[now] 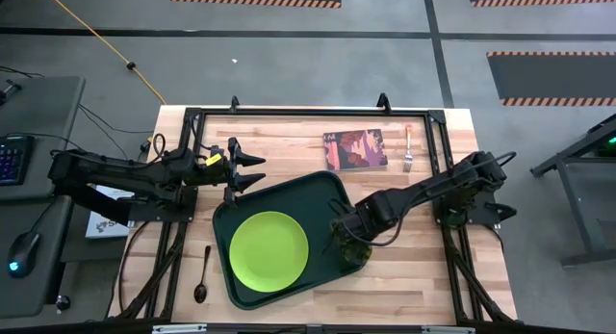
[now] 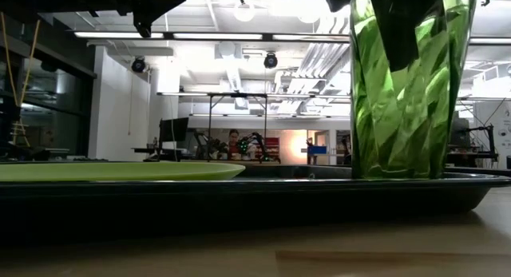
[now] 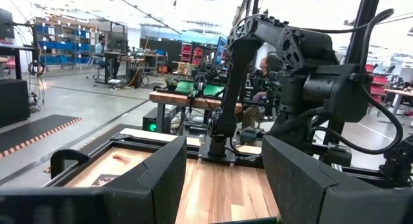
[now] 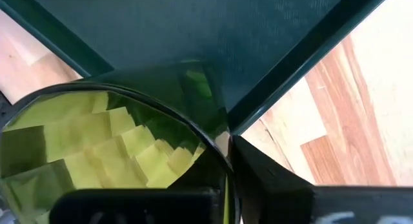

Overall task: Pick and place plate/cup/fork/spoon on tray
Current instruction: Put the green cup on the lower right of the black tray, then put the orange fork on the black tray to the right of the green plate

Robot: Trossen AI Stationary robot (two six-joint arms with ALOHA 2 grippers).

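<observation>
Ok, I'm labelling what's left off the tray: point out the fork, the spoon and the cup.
fork (image 1: 408, 151): high view, mid-handle, beside the book.
spoon (image 1: 203, 276): high view, thin handle, on the table left of the tray.
cup (image 2: 407, 93): low view, faceted wall, standing on the tray.

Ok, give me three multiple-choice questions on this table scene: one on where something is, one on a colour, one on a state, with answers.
1. Where is the spoon?
A. on the tray
B. on the table, left of the tray
C. on the book

2. What colour is the fork handle?
A. orange
B. blue
C. white

3. How does the cup stand?
A. tipped on its side
B. upright on the tray
C. upside down on the plate

Answers: B, the spoon lies on bare wood beside the tray. A, the handle shows orange. B, the cup stands upright on the tray near the plate, the right gripper on its rim.
</observation>
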